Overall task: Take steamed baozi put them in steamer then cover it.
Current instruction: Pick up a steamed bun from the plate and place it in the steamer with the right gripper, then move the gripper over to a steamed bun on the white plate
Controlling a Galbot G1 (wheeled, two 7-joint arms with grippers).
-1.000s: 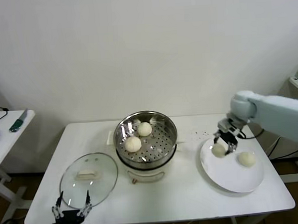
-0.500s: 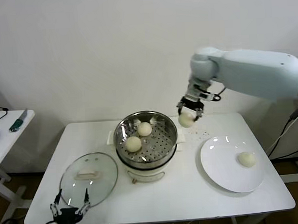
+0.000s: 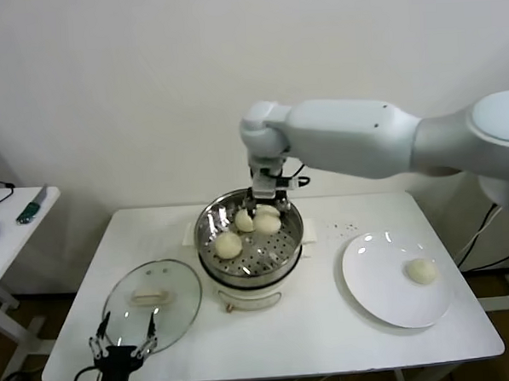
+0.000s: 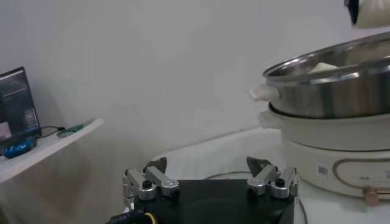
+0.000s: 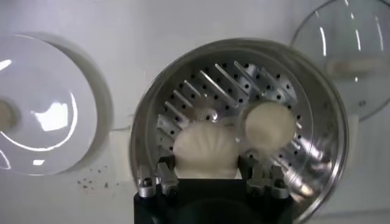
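While the right gripper point(image 3: 266, 205) hangs over the steamer point(image 3: 250, 233), its fingers pinch a baozi point(image 5: 204, 150) — the left gripper point(image 3: 123, 346), fingers spread, waits near the cover point(image 3: 151, 304).

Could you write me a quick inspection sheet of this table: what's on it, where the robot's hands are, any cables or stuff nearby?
Surface: white table, with small dark specks near the plate.
Job's things: steamer mid-table with two baozi lying inside and a third baozi between the right gripper's fingers over the basket; one last baozi on the white plate; cover lying flat on the table at the robot's left, off the steamer.
Clutter: nothing seen.
Grippers: right gripper over the steamer, closed on the bun; left gripper open, low at the near table edge by the cover.
Cables: several hanging beyond the table's right end, others at the left.
Surroundings: white wall; side table with small items.
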